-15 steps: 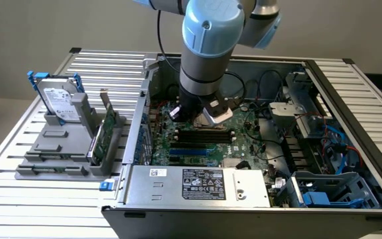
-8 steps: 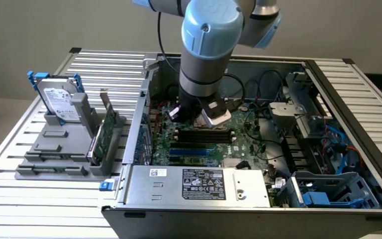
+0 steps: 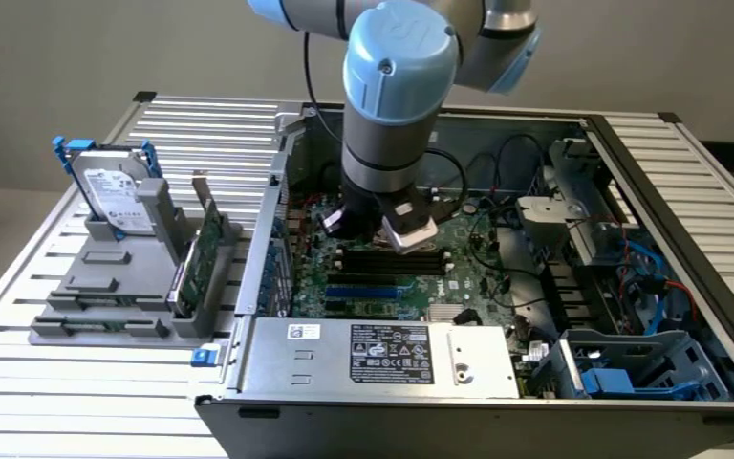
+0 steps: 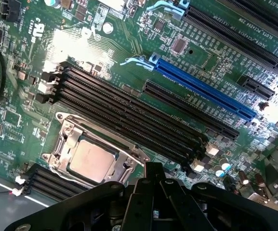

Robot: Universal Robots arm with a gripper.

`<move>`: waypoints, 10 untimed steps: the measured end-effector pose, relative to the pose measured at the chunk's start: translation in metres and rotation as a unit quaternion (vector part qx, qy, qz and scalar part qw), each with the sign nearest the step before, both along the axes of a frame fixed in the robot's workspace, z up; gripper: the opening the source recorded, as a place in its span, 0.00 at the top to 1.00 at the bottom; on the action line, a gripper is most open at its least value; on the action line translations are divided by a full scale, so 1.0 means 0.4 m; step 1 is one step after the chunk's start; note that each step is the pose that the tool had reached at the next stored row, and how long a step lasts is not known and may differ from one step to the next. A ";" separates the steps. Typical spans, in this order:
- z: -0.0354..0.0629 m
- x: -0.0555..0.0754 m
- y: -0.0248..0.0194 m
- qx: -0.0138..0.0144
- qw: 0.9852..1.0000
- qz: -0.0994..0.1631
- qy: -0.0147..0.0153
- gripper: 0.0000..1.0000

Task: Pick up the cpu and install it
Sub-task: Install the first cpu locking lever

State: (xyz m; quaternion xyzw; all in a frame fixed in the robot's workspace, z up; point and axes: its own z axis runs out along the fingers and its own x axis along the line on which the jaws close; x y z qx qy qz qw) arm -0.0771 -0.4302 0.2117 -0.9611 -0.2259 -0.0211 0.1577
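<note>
My gripper (image 4: pixel 153 180) is closed and empty, positioned above the motherboard (image 4: pixel 196 67). The cpu (image 4: pixel 91 160) lies seated in its socket (image 4: pixel 64 139), beside the black memory slots (image 4: pixel 129 115).

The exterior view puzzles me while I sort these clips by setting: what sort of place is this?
Probably a lab or workshop bench for computer assembly. An open computer case lies on a slatted metal table, a hard drive stands in a grey holder beside it, and the cpu sits in the motherboard socket.
</note>
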 end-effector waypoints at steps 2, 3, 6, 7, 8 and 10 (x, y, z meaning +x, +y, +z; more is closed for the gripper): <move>-0.005 -0.002 0.001 0.000 1.000 -0.007 0.000 0.89; -0.007 -0.003 0.002 0.000 1.000 -0.011 0.000 0.89; -0.012 -0.005 0.004 0.000 1.000 -0.021 0.001 0.89; -0.014 -0.006 0.004 0.000 1.000 -0.024 0.001 0.89; -0.016 -0.006 0.005 0.000 1.000 -0.028 0.001 0.89; -0.018 -0.007 0.006 0.000 0.999 -0.035 0.002 0.89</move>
